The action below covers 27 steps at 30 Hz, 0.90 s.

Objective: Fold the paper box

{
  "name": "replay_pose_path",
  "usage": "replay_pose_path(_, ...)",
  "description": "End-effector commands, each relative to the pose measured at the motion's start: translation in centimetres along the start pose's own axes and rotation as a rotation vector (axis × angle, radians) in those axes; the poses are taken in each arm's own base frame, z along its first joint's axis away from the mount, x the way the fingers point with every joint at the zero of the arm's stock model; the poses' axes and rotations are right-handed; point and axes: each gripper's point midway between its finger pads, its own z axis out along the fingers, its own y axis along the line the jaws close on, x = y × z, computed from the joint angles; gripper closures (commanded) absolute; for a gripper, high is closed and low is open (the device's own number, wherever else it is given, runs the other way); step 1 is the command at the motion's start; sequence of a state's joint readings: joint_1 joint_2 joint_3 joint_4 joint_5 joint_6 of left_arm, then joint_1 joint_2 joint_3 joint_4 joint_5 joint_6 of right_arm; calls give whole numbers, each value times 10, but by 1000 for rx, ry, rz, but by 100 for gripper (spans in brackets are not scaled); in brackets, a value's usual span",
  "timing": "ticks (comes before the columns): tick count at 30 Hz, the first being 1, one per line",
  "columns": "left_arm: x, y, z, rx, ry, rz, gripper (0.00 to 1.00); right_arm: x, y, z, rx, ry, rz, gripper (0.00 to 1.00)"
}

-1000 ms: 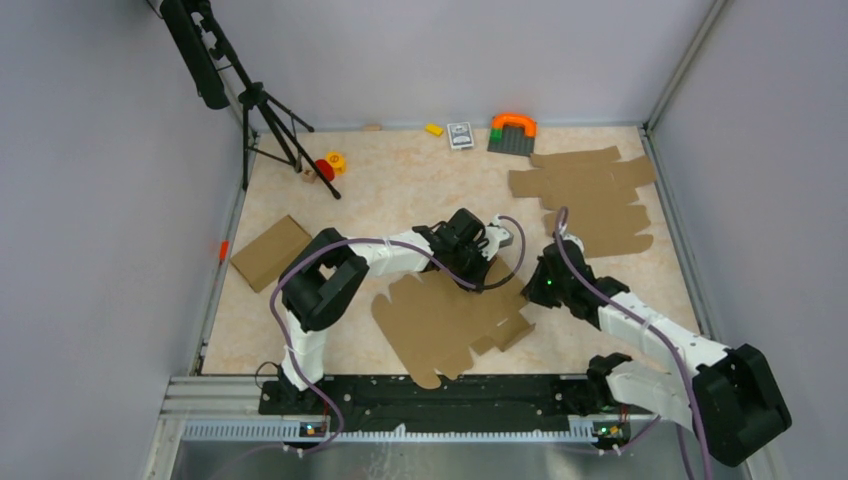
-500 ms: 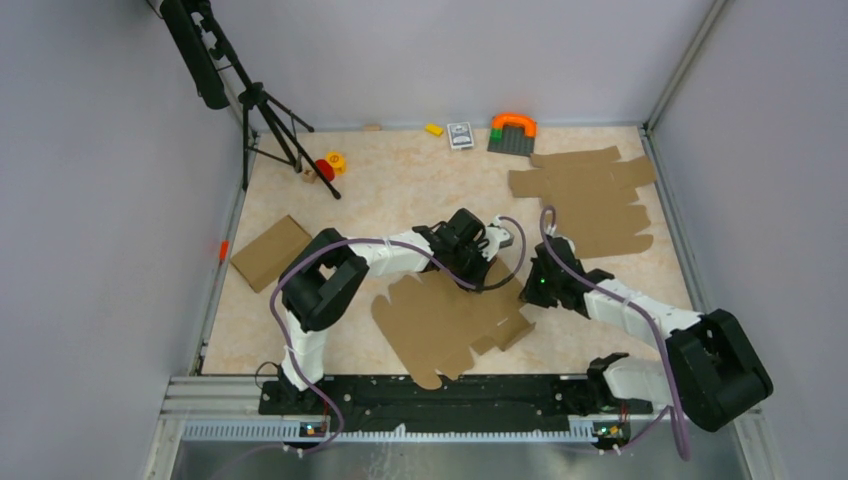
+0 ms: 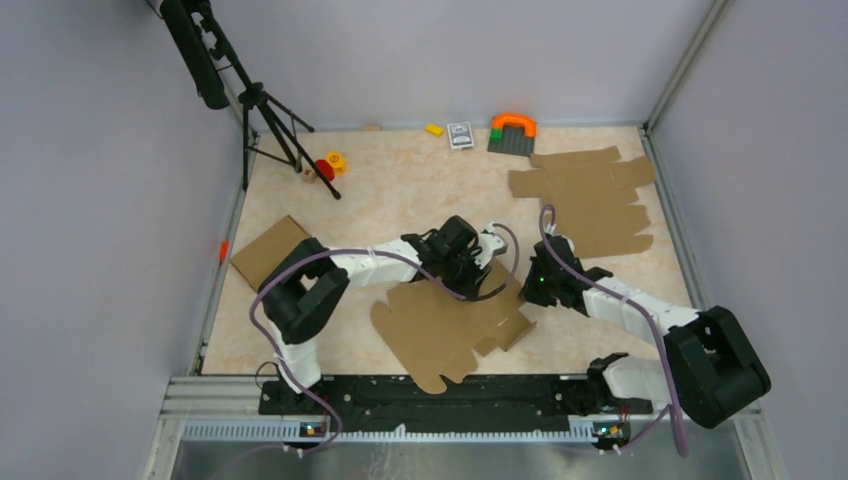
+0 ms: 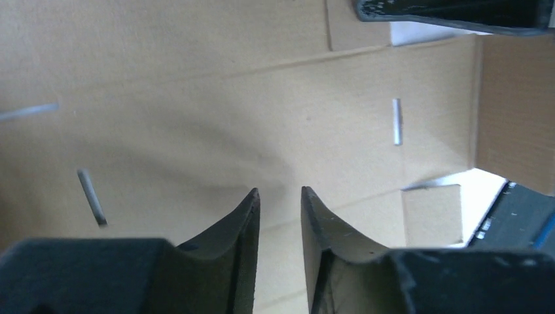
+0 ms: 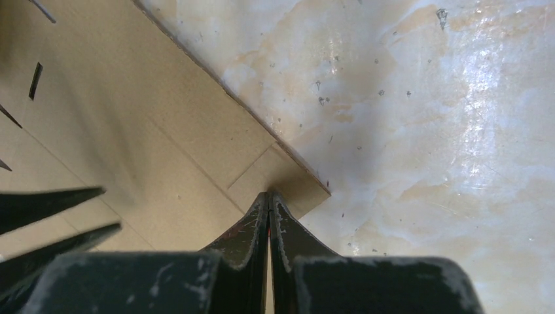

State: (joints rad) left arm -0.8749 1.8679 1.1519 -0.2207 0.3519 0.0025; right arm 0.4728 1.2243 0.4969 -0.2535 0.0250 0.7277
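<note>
Top external: three paper boxes point(image 3: 440, 330)

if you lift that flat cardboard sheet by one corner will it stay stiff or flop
Probably bends: the cardboard sheet looks thin, with creases and slots, so it would likely hinge there. Likely light, and apt to slide on the glossy table when pushed.

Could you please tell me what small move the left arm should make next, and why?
Probably lower the left gripper onto the paper box and close on a nearby flap edge to lift it along its crease. Its jaws stand slightly apart and empty above the mostly flat sheet. The right gripper, shut, rests its tips on a corner tab, seemingly pinning it.
</note>
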Motion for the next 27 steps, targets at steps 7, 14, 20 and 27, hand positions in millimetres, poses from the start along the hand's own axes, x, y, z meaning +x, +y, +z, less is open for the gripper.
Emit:
replay_pose_path(7,12,-72,-48,-149,27,104,45,16,-19,1,58,57,-30,100)
replay_pose_path(14,33,-97,-38,-179,53,112,17,18,-16,0,39,73,-57,100)
replay_pose_path(20,30,-106,-23,-234,66,149,1,20,-11,-1,9,86,-64,100)
replay_pose_path(27,38,-102,-7,-289,101,150,3,22,-11,-1,6,90,-59,100)
